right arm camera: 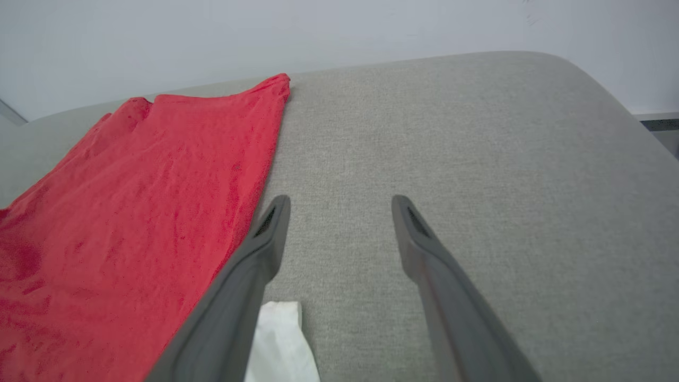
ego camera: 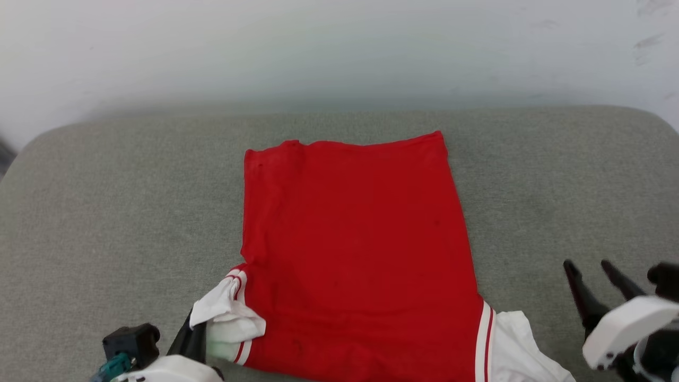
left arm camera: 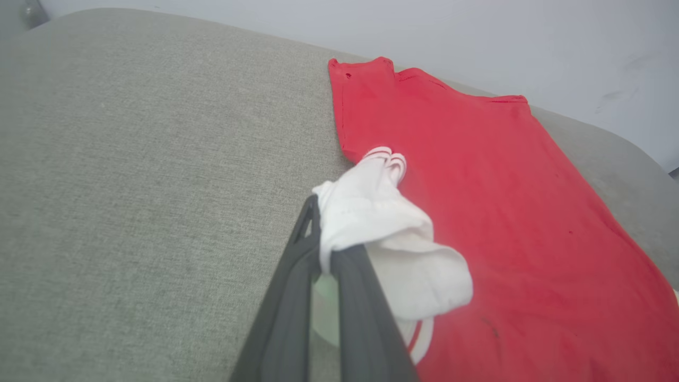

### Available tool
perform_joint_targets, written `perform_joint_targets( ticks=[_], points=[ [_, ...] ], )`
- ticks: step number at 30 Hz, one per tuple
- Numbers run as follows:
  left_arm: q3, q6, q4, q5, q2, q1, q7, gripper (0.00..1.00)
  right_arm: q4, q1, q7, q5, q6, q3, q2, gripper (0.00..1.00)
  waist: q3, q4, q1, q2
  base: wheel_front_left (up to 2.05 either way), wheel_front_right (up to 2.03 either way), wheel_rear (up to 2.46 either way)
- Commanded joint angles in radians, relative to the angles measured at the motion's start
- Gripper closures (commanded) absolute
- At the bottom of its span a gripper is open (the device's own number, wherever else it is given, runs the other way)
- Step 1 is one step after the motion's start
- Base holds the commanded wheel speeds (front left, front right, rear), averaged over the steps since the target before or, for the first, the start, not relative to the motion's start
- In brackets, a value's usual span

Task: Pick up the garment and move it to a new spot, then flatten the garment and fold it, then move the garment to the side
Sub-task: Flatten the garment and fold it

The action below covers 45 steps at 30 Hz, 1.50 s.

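Observation:
The garment (ego camera: pixel 355 249) is a red shirt with white sleeves, spread plain side up on the grey cushion. In the left wrist view the garment (left arm camera: pixel 477 201) has its white left sleeve bunched up, and my left gripper (left arm camera: pixel 318 212) is shut on that sleeve. My left gripper (ego camera: pixel 188 323) sits at the shirt's lower left corner. To the right of the shirt, my right gripper (ego camera: pixel 589 265) stands open above bare cushion with nothing between its fingers. My right gripper (right arm camera: pixel 339 204) is just beside the garment (right arm camera: pixel 148 201); the white right sleeve (right arm camera: pixel 278 345) lies below it.
The grey fabric cushion (ego camera: pixel 557 175) has rounded far corners and ends at a pale wall (ego camera: pixel 339 48). Bare cushion lies to both sides of the shirt and beyond its far hem.

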Motion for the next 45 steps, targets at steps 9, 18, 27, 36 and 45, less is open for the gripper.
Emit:
perform_joint_targets(
  ticks=[9,18,27,36,45],
  points=[
    [-0.075,-0.024,-0.066,0.102,-0.008,-0.200,0.009,1.00,0.254,-0.491,0.021,0.053,0.000,0.049,-0.126,0.00,0.225,0.131,0.0001,-0.0001,0.00,0.00,0.00],
    [-0.133,-0.043,-0.110,0.166,-0.045,-0.313,-0.009,1.00,0.513,-0.878,0.203,0.104,0.000,0.154,-0.218,0.00,0.390,0.237,0.0001,-0.0001,0.00,0.00,0.00],
    [-0.168,-0.062,-0.104,0.192,-0.068,-0.376,-0.017,1.00,0.657,-1.047,0.316,0.146,0.000,0.261,-0.232,0.00,0.465,0.285,0.0001,-0.0001,0.00,0.00,0.00],
    [-0.195,-0.078,-0.070,0.199,-0.092,-0.405,-0.035,1.00,0.845,-1.042,0.444,0.194,0.000,0.343,-0.230,0.00,0.484,0.313,0.0001,-0.0001,0.00,0.00,0.00],
    [-0.200,-0.083,-0.019,0.175,-0.104,-0.381,-0.048,1.00,0.880,-1.073,0.448,0.211,0.000,0.372,-0.268,1.00,0.401,0.315,0.0001,-0.0001,0.00,0.00,0.00]
  ],
)
